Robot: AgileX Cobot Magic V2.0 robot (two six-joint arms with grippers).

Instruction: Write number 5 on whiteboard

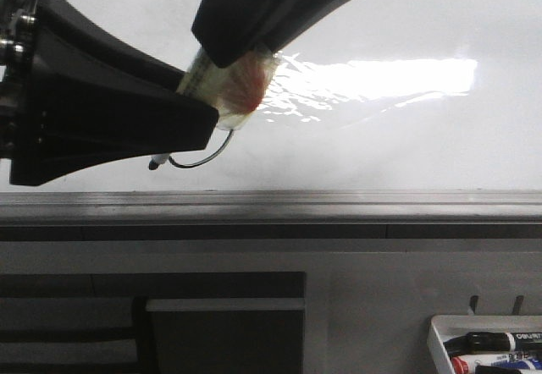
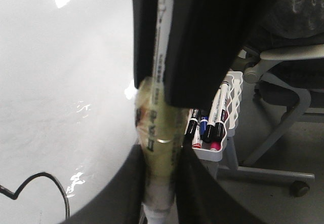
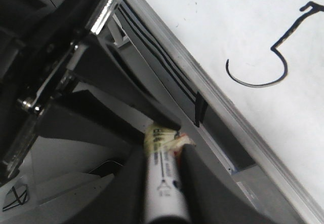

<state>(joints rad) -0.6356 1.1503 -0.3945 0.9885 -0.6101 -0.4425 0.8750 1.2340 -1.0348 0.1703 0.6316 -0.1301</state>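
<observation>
Front view first. Left claw [image 1: 199, 112] shut tight on the marker [image 1: 230, 86], squeezing its taped middle. From above, right claw [image 1: 241, 52] gripping the same marker higher up. Dark tip [image 1: 155, 164] pointing down at the whiteboard [image 1: 381, 150], right at the end of a thin curved line, the hooked belly of the number 5 [image 1: 210, 156]. Most of the numeral hidden behind the claws and the marker here. Grey ledge [image 1: 339, 206] under the board, and a small tray [image 1: 439, 333] of spare pens low on the right.

Left wrist view next. Fingers [image 2: 116, 193] pressed on both sides of the taped marker, no gap to see. A bit of the black curve [image 2: 50, 178] on the board nearby.

Right wrist view last. Claw closed around the marker's white barrel. Most of the 5 [image 3: 283, 72] on show — top bar cut off by the right edge of the picture, short stem, big round hook, drawn just above the ledge.

Looks like the last stroke, nearly or fully done. Next move, most likely: pull the tip straight off the board, gently — no stray line dragged through the hook.
</observation>
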